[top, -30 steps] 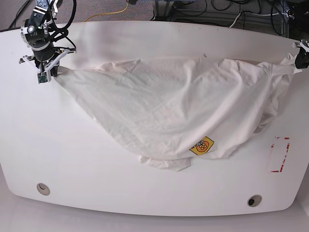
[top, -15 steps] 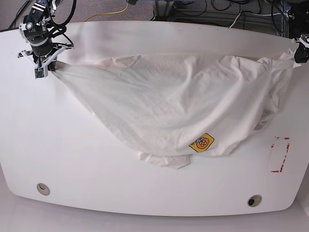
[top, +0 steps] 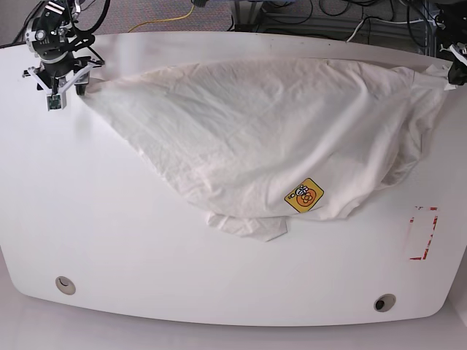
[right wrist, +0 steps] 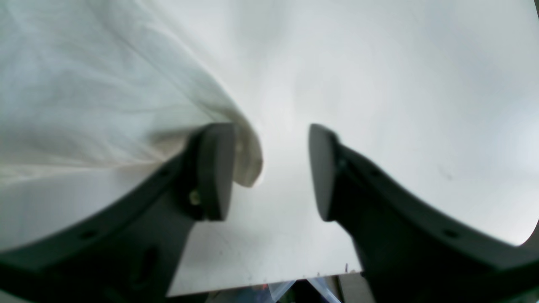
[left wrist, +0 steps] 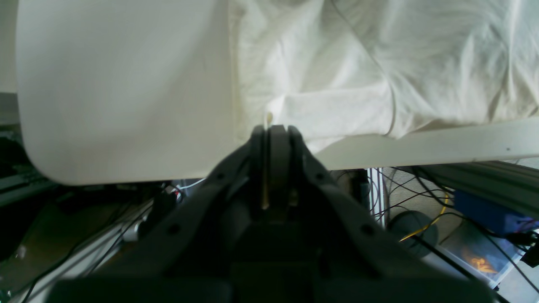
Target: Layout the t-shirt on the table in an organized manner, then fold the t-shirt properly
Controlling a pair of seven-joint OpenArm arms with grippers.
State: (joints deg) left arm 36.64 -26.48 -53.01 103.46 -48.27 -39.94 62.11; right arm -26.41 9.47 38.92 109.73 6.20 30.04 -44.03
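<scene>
The white t-shirt (top: 255,124) lies stretched across the table (top: 146,255), its yellow patch (top: 305,195) facing up near the front hem. My right gripper (top: 62,87) stands at the shirt's far-left corner. In the right wrist view this gripper (right wrist: 269,168) is open, and the cloth corner (right wrist: 246,164) rests loose against one finger (right wrist: 212,168). My left gripper (top: 457,71) sits at the table's far-right edge. It is shut (left wrist: 271,130) on a thin pinch of the t-shirt (left wrist: 337,84), just past the table's rim.
Red tape marks (top: 423,233) sit at the front right. Two grommet holes (top: 65,284) (top: 384,302) lie near the front edge. Cables (top: 306,14) run behind the table's far edge, and more cables and a blue box (left wrist: 484,206) lie below it.
Both arms moved toward the table's far edge, dragging the shirt's top line back with them. The right gripper went from shut on the left corner to open, letting it go.
</scene>
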